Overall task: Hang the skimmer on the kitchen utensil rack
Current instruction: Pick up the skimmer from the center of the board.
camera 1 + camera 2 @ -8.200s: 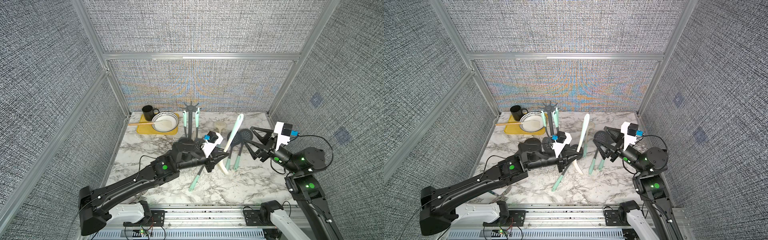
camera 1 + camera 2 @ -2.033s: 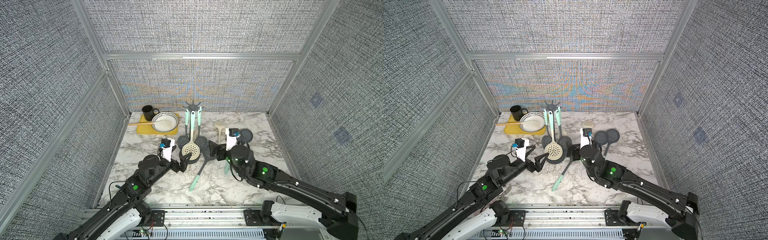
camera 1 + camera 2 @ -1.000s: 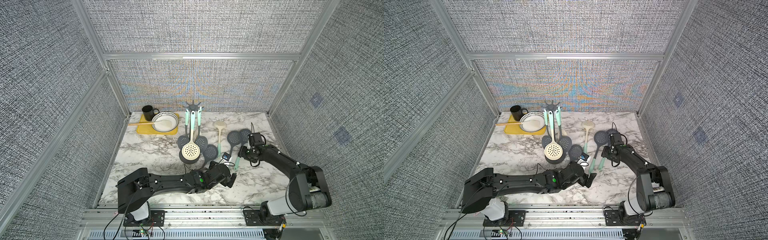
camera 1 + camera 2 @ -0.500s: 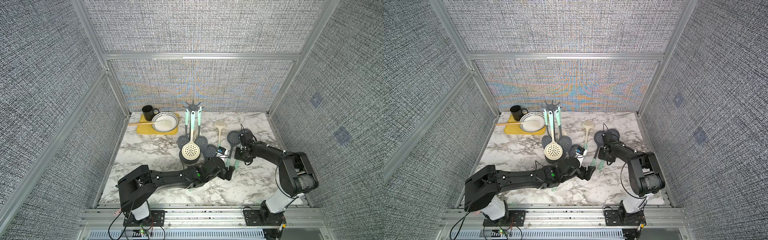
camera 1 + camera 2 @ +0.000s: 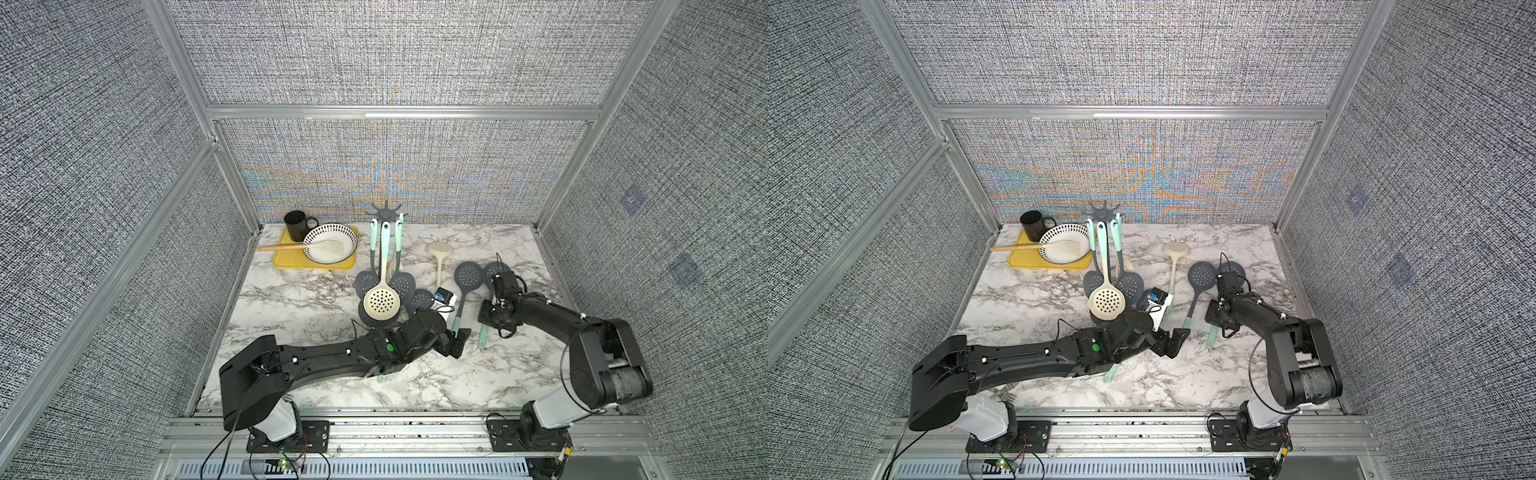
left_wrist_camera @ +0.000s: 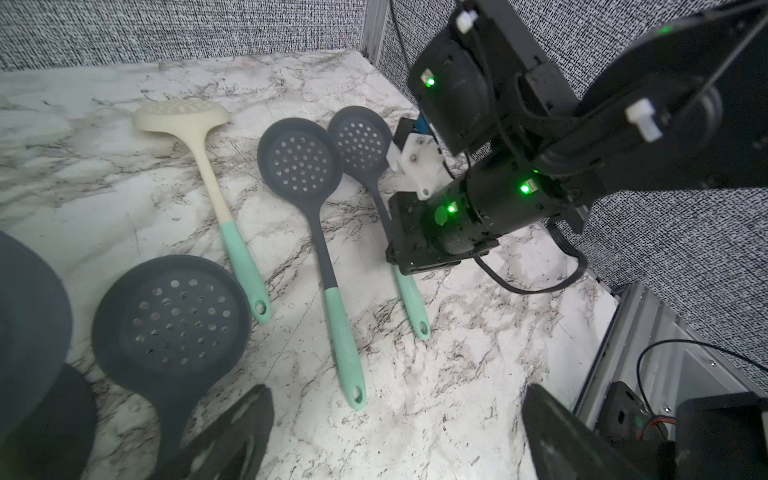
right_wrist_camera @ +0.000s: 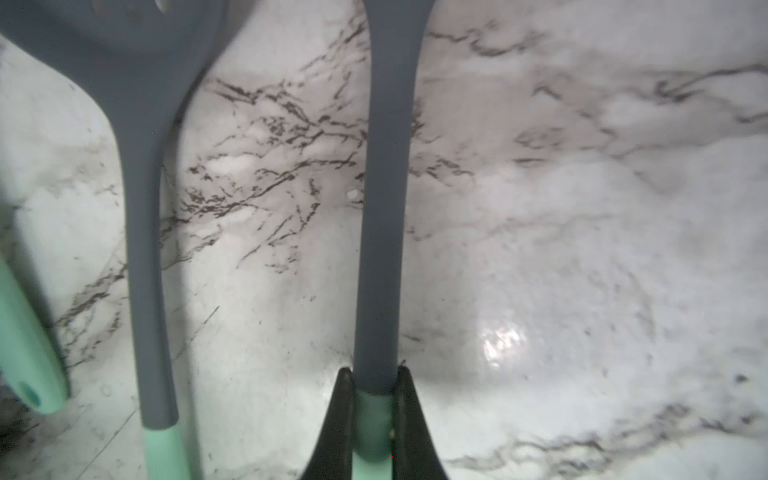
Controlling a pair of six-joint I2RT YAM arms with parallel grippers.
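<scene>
— What is sitting farthest left on the marble table?

— One black mug and one patterned bowl are resting on one yellow mat. One wooden-handled spatula is lying across the bowl. Any lettering there is too small to read.

— And the kitchen utensil rack?

— It is standing just right of the mat. It is carrying three pieces: two grey hanging skimmers and one cream hanging skimmer.

— How many are lying flat?

— Four. One grey spare skimmer is lying by the rack's base, its handle running under the left arm. Next are one cream spare skimmer and two grey ones side by side.

— What are the claws doing?

— The left gripper is hovering with its jaws spread wide, holding nothing, near the mint handle of the middle grey skimmer. The right gripper is pinching the skimmer, the rightmost one, where its grey stem meets its mint grip. That skimmer is lying on the marble, well apart from the rack.
</scene>
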